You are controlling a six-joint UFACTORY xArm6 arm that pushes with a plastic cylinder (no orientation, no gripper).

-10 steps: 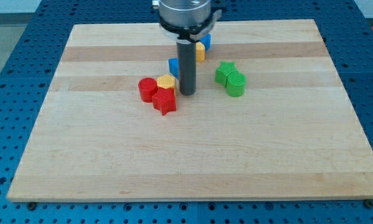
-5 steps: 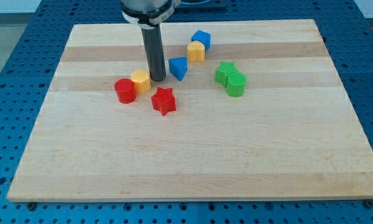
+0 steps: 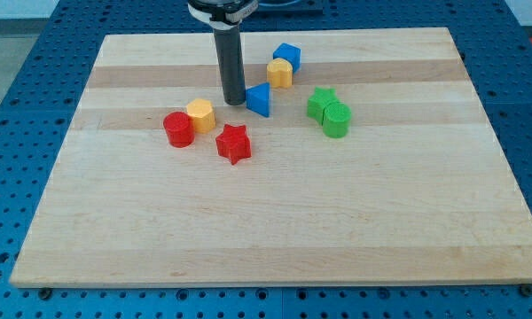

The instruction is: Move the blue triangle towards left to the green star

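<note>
With my tip [image 3: 235, 101] touching the left side of the blue triangle [image 3: 259, 99], no gripper to open or close, better to push slowly right, stopping just left of the green star [image 3: 319, 102].

On the table [image 3: 275, 230] we see my tip [image 3: 234, 101] just to the view's left of the blue triangle [image 3: 259, 99], apparently touching it. To the view's right of that triangle sit the green star [image 3: 318, 102] and the green cylinder [image 3: 336, 119], touching each other. Toward the view's top lie the yellow block [image 3: 280, 73] and the blue cube [image 3: 288, 56], the cube just behind the block. Toward the view's bottom left, the yellow hexagon [image 3: 200, 114] touches the red cylinder [image 3: 178, 129], with the red star [image 3: 233, 143] near them on the view's right.
</note>
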